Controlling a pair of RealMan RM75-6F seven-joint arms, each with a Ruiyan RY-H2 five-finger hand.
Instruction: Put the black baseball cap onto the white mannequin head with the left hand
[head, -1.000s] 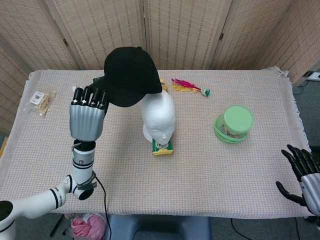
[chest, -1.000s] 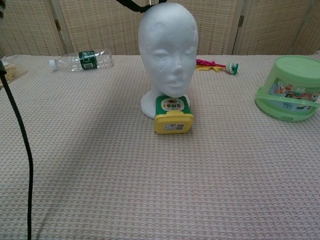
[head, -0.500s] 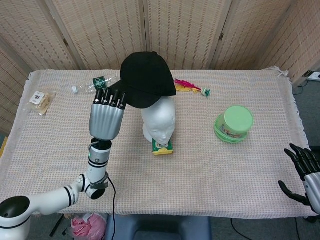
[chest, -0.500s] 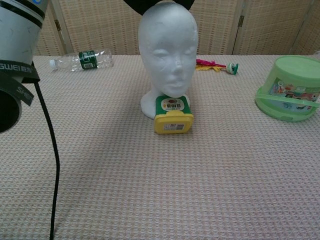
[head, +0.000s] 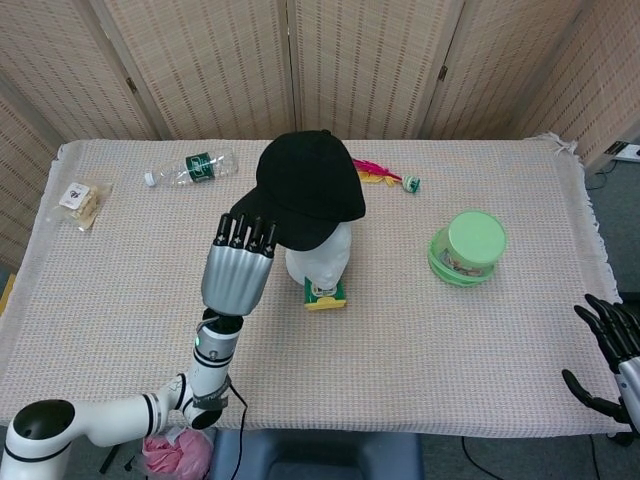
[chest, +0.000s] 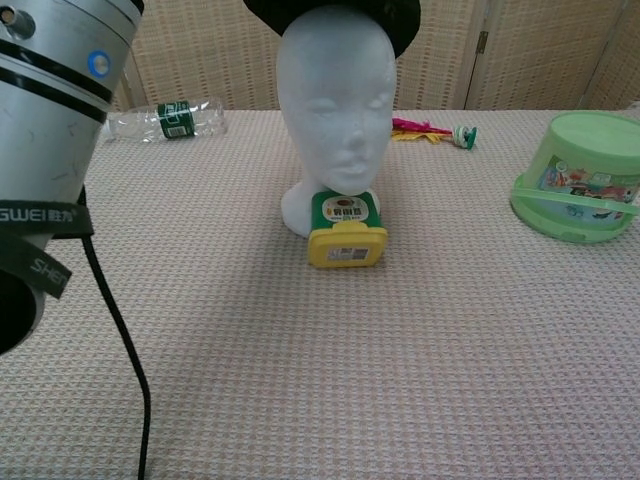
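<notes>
The black baseball cap sits over the crown of the white mannequin head, tilted, with its brim toward the left. My left hand stands upright just left of the head, its fingertips gripping the brim edge. In the chest view the cap shows only as a dark rim around the top of the mannequin head, and only my left forearm fills the left side. My right hand hangs off the table's front right corner, fingers spread and holding nothing.
A yellow and green box lies against the mannequin's base. A green lidded tub stands to the right. At the back lie a plastic bottle and a pink feather toy; a snack packet lies far left.
My left hand has carried the cap to the right and nearer, from beside the mannequin head to over its crown. The right hand has barely moved.
</notes>
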